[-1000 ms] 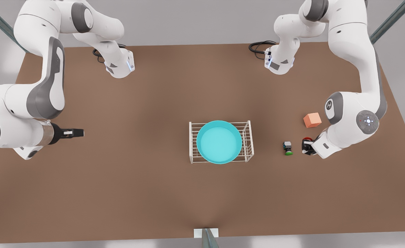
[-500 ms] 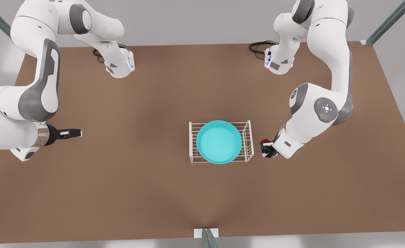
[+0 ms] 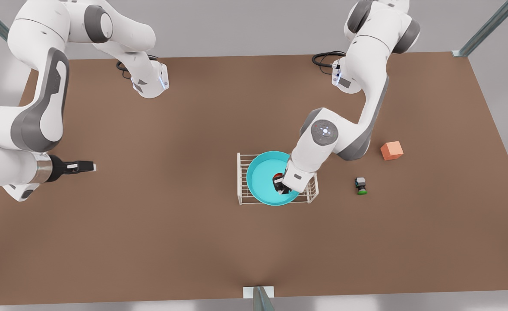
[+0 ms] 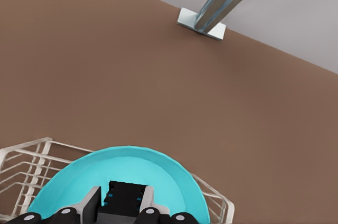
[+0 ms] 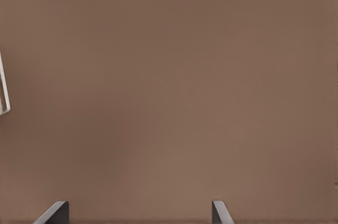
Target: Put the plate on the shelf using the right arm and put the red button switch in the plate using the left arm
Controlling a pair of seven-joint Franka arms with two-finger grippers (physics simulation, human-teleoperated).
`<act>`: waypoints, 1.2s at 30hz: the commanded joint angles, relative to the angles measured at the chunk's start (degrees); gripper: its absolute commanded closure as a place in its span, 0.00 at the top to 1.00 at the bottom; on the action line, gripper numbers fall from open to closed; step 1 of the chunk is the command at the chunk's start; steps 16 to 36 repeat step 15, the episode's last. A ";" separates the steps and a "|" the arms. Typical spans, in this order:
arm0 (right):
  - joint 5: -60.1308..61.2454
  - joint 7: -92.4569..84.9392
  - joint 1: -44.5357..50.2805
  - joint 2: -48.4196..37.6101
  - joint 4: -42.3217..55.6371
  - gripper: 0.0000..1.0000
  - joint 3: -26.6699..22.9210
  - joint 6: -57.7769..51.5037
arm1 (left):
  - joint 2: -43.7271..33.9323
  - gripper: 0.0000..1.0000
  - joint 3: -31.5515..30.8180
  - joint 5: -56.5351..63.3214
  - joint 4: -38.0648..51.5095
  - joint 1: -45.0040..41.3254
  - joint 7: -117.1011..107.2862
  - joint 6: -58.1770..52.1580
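Front view, read from its left to its right, with the plate's centre as the clock centre and twelve toward the arm bases.

Right gripper (image 3: 90,166): well out at nine o'clock, over bare table (image 3: 171,242), carrying nothing. Its wrist view shows the two fingertips (image 5: 53,213) set wide apart with only table between them. This arm waits; judged parked aside so the rack is left free for the other arm.

Shelf (image 3: 241,178): white wire rack at mid-table. The plate (image 3: 260,175) sits inside it, level, its rim nearly spanning the bars. The plate half of the task reads as complete.

Left gripper (image 3: 281,184): over the plate's interior, toward four o'clock of its centre, pointing down. Its fingers (image 4: 91,203) are closed narrowly on the black body of the red button switch (image 3: 278,176), red cap visible at the side. In its wrist view the black body (image 4: 125,198) sits clamped between the pads with the turquoise dish (image 4: 174,182) directly beneath. Whether the switch touches the plate floor cannot be told. Judged step: lowering or release into the dish; holding off-centre risks the switch tipping toward the rim.

Green-capped switch (image 3: 360,185): on the table at three o'clock, well apart, not required.

Orange cube (image 3: 392,150): farther out near two o'clock, likewise not required.
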 commanded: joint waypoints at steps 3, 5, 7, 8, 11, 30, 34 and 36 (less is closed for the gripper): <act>0.07 -1.40 -0.10 -0.10 0.05 1.00 0.17 -0.05 | 0.62 1.00 0.00 3.76 -0.44 -0.55 -27.23 1.65; 0.16 -1.40 -0.01 -0.10 0.05 1.00 0.34 -0.05 | 0.62 1.00 0.09 3.94 -0.88 -0.20 -27.14 1.30; 0.16 -1.40 0.07 -0.10 -0.04 1.00 0.43 -0.14 | -2.63 1.00 3.34 3.76 -0.44 1.38 -15.29 -9.85; 0.16 -1.40 0.07 -0.10 0.05 1.00 0.43 -0.05 | -4.91 1.00 3.60 3.06 0.09 6.91 -2.11 -16.27; 1.12 -1.40 -0.10 -0.01 0.05 1.00 0.34 -0.05 | -8.17 1.00 3.69 3.15 1.67 18.52 24.71 -23.39; 1.12 -1.40 -0.10 -0.01 0.05 1.00 0.25 -0.05 | -7.91 1.00 3.52 3.15 1.67 20.81 30.69 -24.45; 1.12 -1.40 -0.10 -0.01 0.05 1.00 0.25 -0.05 | -7.91 1.00 3.52 3.15 1.67 20.81 30.69 -24.45; 1.12 -1.40 -0.10 -0.01 0.05 1.00 0.25 -0.05 | -7.91 1.00 3.52 3.15 1.67 20.81 30.69 -24.45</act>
